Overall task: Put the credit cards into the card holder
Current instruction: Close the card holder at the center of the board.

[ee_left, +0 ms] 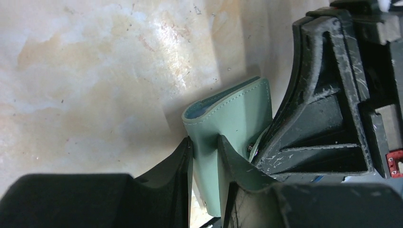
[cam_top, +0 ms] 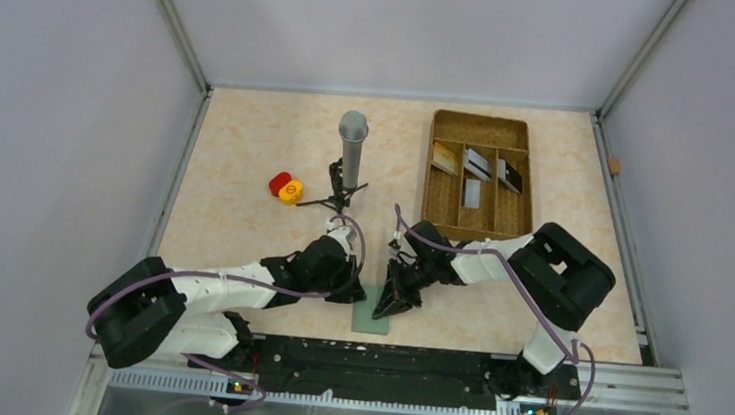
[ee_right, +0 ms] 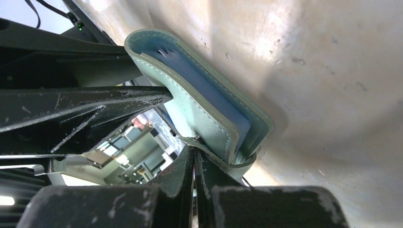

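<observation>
Inside left pincer point(ee_left: 204, 142) sits card holder point(ee_left: 237, 111), apparently clamped.

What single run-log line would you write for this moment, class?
left tool: shut on card holder | right tool: shut on its tab | credit cards: in tray

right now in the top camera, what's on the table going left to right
red and yellow item → grey cylinder → card holder → brown tray with the credit cards
</observation>
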You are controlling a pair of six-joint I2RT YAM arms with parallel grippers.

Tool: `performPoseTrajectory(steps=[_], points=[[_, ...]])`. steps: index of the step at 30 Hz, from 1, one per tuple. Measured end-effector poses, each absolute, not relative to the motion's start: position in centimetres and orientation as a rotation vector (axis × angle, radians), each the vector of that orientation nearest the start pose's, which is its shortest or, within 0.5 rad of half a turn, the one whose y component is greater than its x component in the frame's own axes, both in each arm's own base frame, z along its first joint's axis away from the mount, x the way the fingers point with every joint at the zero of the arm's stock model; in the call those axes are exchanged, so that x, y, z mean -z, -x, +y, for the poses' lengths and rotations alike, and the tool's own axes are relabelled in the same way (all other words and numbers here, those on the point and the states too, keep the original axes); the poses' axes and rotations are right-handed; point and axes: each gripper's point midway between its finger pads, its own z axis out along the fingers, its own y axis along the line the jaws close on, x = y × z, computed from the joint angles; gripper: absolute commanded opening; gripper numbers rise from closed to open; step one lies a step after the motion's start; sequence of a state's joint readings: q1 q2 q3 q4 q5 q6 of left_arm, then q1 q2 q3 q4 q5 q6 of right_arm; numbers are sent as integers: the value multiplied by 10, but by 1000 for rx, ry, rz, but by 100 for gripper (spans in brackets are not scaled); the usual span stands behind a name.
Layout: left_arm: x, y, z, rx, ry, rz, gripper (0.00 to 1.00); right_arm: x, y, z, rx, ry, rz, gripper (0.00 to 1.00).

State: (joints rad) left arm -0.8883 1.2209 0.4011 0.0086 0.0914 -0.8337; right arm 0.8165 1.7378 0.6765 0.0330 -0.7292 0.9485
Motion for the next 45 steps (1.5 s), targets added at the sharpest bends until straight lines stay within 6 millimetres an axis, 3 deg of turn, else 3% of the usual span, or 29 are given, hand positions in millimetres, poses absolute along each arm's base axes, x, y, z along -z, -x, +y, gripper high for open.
performPoseTrajectory(steps=[10, 25, 45], points=[[-27, -151, -260, 897, -231, 2512, 26, -22, -111, 321, -1251, 81, 3217, 0], [-28, -153, -267, 989, -274, 2420, 26, -19, -122, 312, -856, -68, 3415, 0], [-28, -151, -270, 1049, -347, 2330, 26, -16, -126, 308, -569, -94, 3530, 0]])
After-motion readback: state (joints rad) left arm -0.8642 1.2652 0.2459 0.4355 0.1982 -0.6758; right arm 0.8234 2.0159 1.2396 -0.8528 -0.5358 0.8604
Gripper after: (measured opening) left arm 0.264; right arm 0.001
